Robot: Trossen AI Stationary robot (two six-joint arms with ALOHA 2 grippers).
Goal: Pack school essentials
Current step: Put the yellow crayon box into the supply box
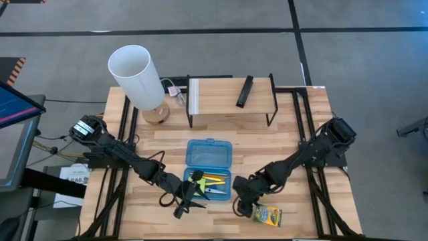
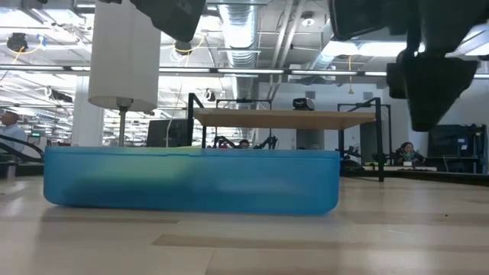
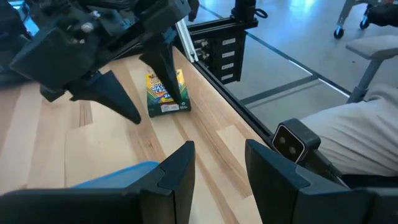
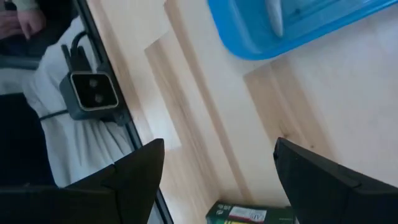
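The translucent blue case (image 1: 208, 155) lies open at the table's middle. Its near half (image 1: 215, 184) holds yellow and orange pencils (image 1: 215, 179) and a lime-green item (image 1: 198, 177). The yellow-green crayon box (image 1: 267, 215) lies flat by the table's near edge, right of the case; it also shows in the left wrist view (image 3: 165, 93) and the right wrist view (image 4: 249, 214). My left gripper (image 1: 194, 191) hovers open at the case's near left corner, its gap (image 3: 217, 177) empty. My right gripper (image 1: 244, 201) is open wide (image 4: 214, 168), just left of the crayon box and clear of it.
A white-shaded lamp (image 1: 137, 77) stands at the far left. A wooden shelf on black legs (image 1: 231, 97) at the far side carries the black remote (image 1: 245, 91). Bare wood (image 1: 301, 127) lies right of the case. In the low view the case's blue wall (image 2: 191, 179) fills the front.
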